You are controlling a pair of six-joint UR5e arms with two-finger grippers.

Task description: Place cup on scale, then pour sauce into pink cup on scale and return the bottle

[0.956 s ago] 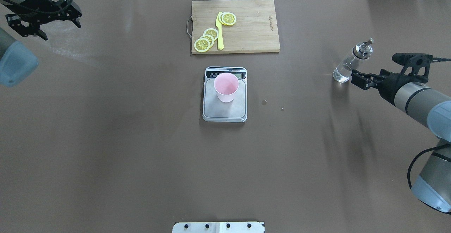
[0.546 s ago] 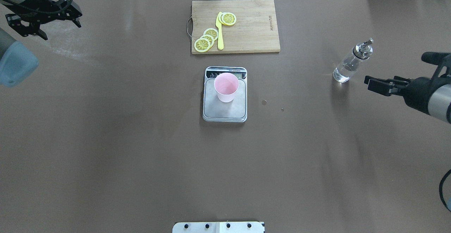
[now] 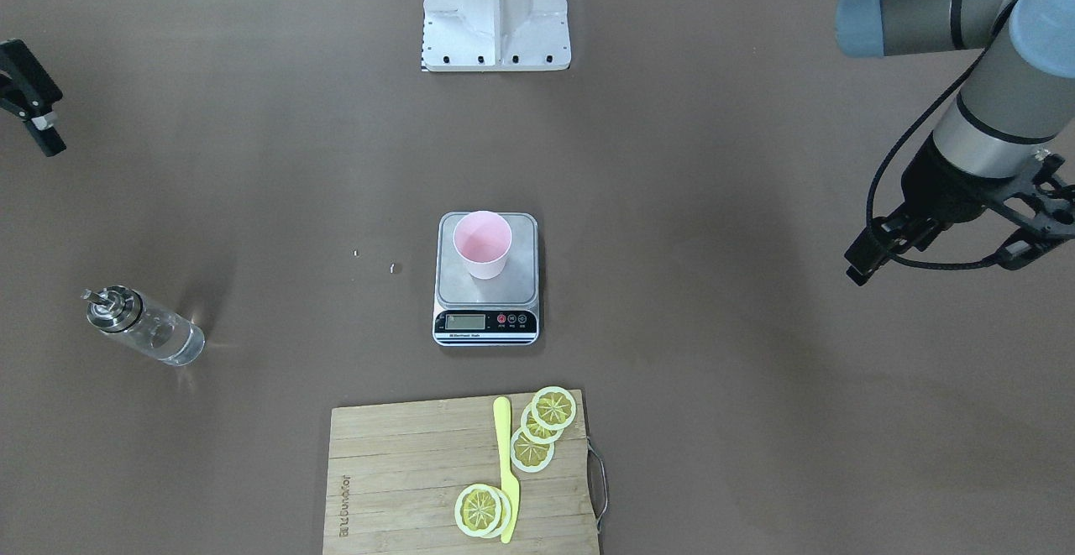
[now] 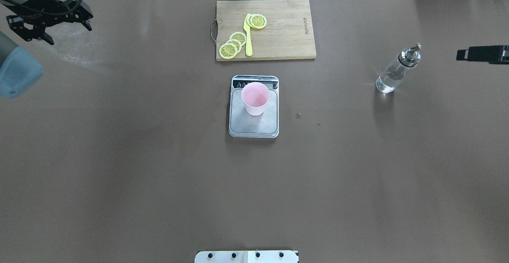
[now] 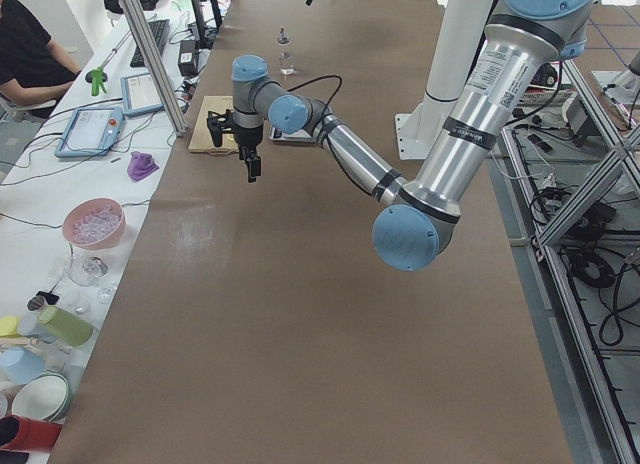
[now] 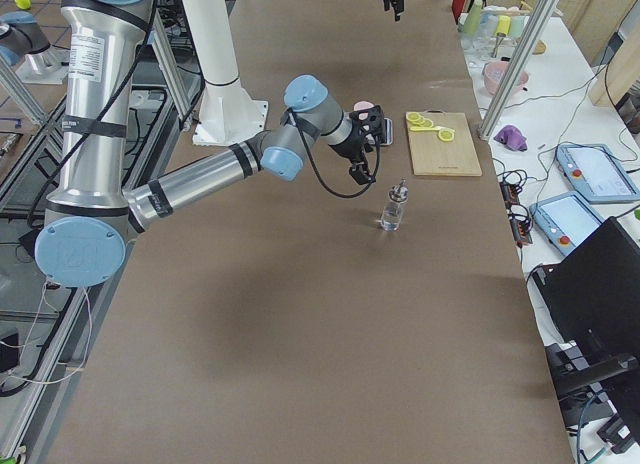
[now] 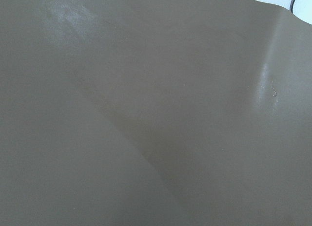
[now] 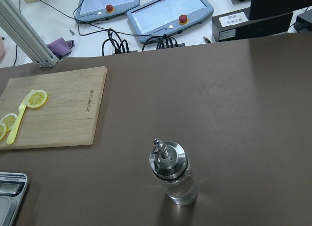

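The pale pink cup (image 4: 255, 98) stands upright on the silver scale (image 4: 254, 125) at mid-table, also in the front view as the cup (image 3: 482, 244) on the scale (image 3: 522, 280). The clear glass bottle (image 4: 395, 73) with its metal spout stands upright and alone at the right, with clear sauce in its lower part. It also shows in the right wrist view (image 8: 174, 179) and the front view (image 3: 149, 330). My right gripper (image 4: 482, 53) is open and empty at the right edge, well apart from the bottle. My left gripper (image 4: 68, 35) is open and empty at the far left.
A wooden cutting board (image 4: 282, 32) with lemon slices (image 4: 232, 45) and a yellow knife (image 4: 248, 36) lies behind the scale. Two small specks (image 4: 298, 115) lie on the brown table right of the scale. The robot's base plate (image 4: 246, 256) is at the near edge.
My right gripper has drawn back from the bottle's base to the table's right edge and a little farther back. The bottle stays standing. The left arm, cup and scale have not moved.
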